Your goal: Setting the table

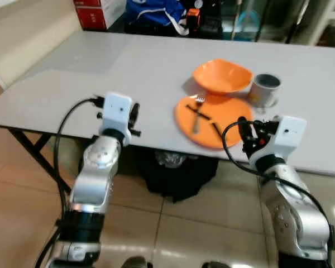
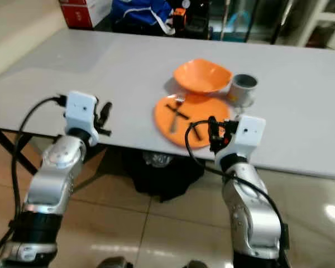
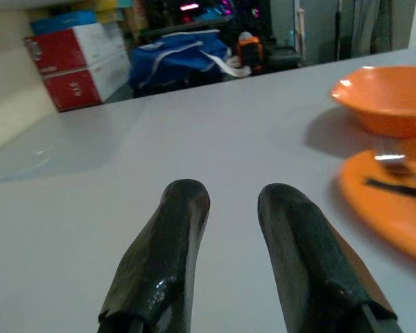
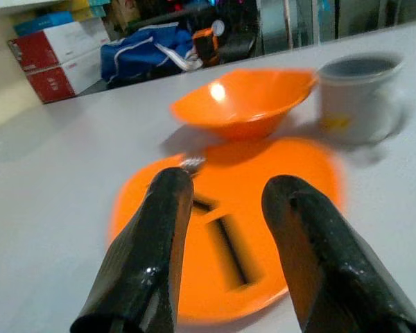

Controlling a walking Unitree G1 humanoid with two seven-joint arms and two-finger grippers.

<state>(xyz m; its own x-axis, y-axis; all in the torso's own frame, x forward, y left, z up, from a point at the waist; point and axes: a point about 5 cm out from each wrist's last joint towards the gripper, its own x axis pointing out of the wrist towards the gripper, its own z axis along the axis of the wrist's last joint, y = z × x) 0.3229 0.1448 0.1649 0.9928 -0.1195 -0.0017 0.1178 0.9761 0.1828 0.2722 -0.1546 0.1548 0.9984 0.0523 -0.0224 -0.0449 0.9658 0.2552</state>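
Right claw (image 4: 222, 243), fingers apart, lines up on the orange plate (image 1: 223, 134); a low, level approach suits the fork (image 1: 198, 114).

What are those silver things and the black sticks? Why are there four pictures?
The silver things are a robot's two arms. Two pictures come from cameras in its head, looking down at a grey table. The other two come from cameras on its wrists, looking along the black fingers it grabs with. On the table sit an orange plate with a fork and some dark sticks on it, an orange bowl and a grey cup. The left gripper hovers over bare table. The right gripper points at the plate. Both are open and hold nothing.
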